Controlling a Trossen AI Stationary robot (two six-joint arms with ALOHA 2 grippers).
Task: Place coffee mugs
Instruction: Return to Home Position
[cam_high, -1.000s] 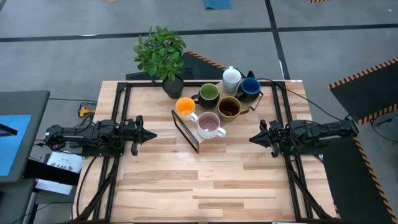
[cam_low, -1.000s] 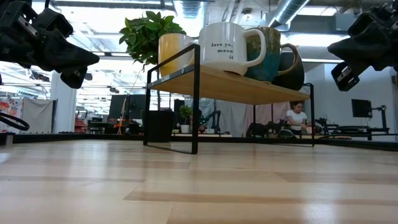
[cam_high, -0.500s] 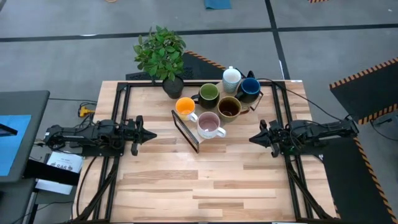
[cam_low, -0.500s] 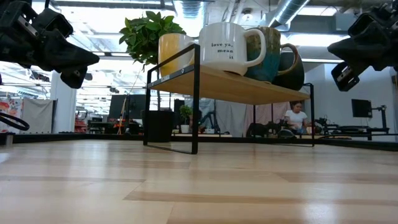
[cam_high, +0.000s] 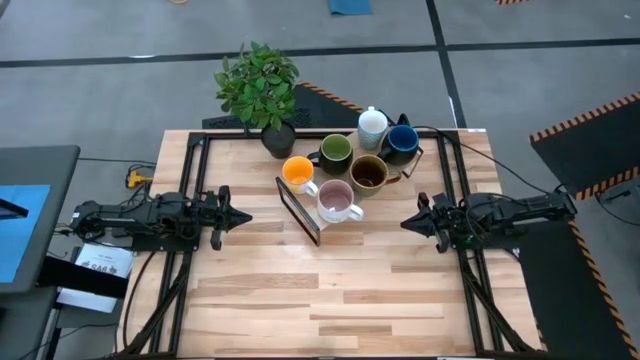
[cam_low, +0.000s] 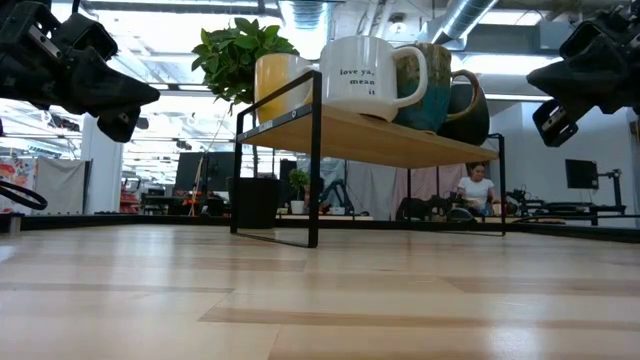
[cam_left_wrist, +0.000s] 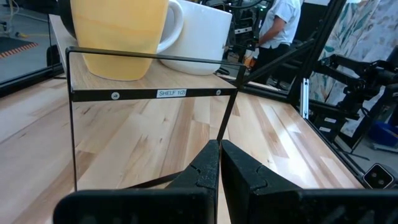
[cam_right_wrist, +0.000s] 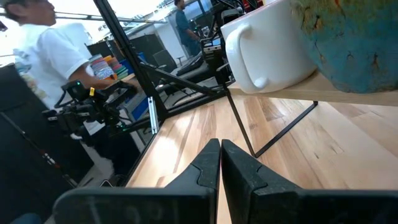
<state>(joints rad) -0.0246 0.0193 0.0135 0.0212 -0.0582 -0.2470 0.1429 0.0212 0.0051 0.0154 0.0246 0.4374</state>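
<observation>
— As both arms lie low along the sides, how do the claws stand?

— The left claw (cam_high: 245, 216) hovers just inside the left edge of the surface (cam_high: 330, 290), about midway along it, pointing inward. Its fingers (cam_left_wrist: 205, 169) are pressed together on nothing. The right claw (cam_high: 405, 224) mirrors it by the right edge, also pressed together and empty.

— What lies ahead of them?

— The shelf (cam_high: 300, 212), set at a slant in the far half of the surface, between the two claws. Its black wire end faces the left claw, with a label reading "SHELF 1(2)" on the bar.

— And what sits on it?

— At that near end are the orange mug (cam_high: 297, 171) and the pink mug (cam_high: 336, 199). Behind them stand the green mug (cam_high: 335, 150) and the brown mug (cam_high: 368, 172). The white mug (cam_high: 372, 125) and the blue mug (cam_high: 402, 140) stand by the far edge.

— Anything else around?

— A potted plant (cam_high: 258, 85) stands at the far edge, left of the middle, just beside the shelf. In the low view a person (cam_low: 477, 190) in a white top sits in the room beyond.
</observation>
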